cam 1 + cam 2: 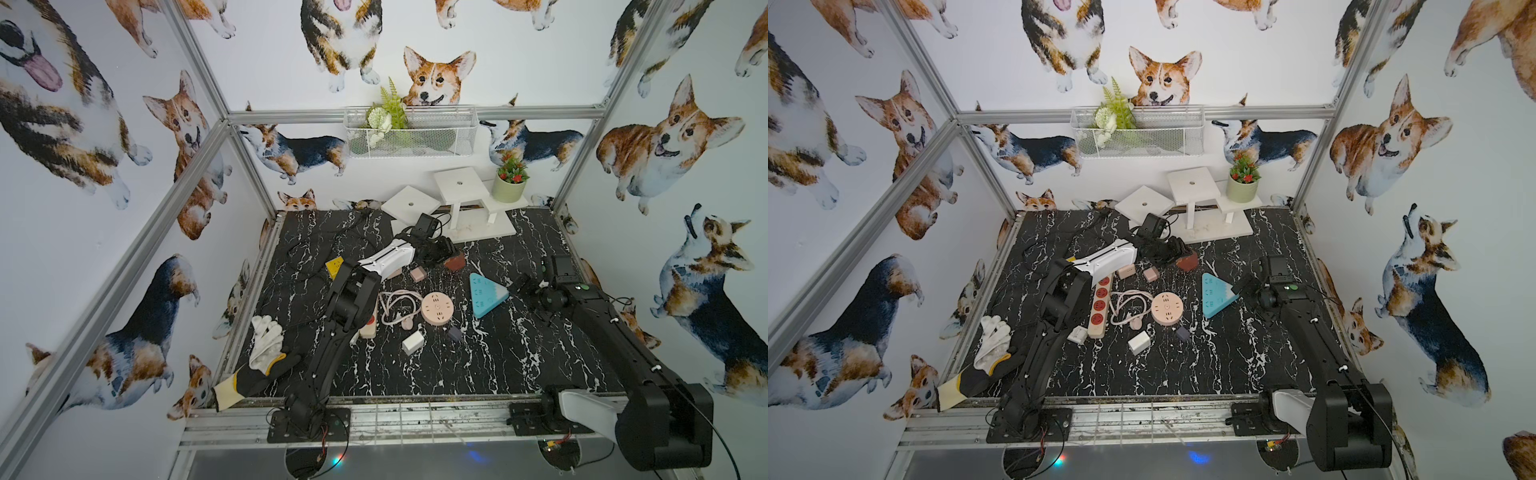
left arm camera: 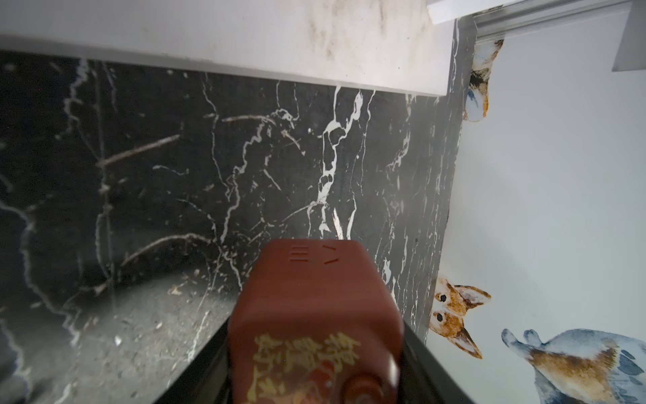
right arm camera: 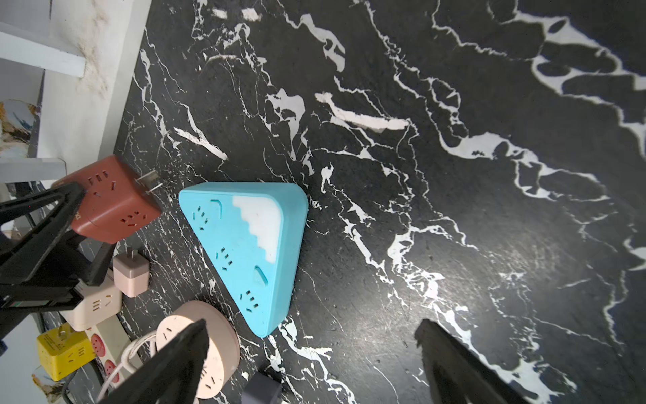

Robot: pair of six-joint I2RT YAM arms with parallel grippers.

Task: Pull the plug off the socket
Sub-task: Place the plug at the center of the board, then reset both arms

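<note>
My left arm reaches from its base at the near edge across the black marble table (image 1: 457, 365), its white forearm angled toward the far middle, with the left gripper (image 1: 449, 254) low just in front of the white stand (image 1: 482, 226). Its fingers are clamped on two opposite sides of the red plug (image 1: 455, 262), a cube with slots on its faces. In the left wrist view the cube (image 2: 314, 314) fills the space between the two black fingers. From the right wrist camera I see the plug's two metal prongs (image 3: 148, 180) sticking out bare over the table. They are near a corner of the blue triangular socket (image 3: 244, 252) but apart from it. I cannot tell whether the cube rests on the table or hangs just above it. My right arm runs forward along the right side of the table, its wrist turned in toward the middle. The right gripper (image 3: 314, 335) hangs with its fingers spread wide and nothing held between them. The blue socket lies flat just beyond those fingertips with nothing plugged into it, between the two grippers in both top views. A round pink socket (image 1: 437, 308) sits just beside it, toward my left arm.
</note>
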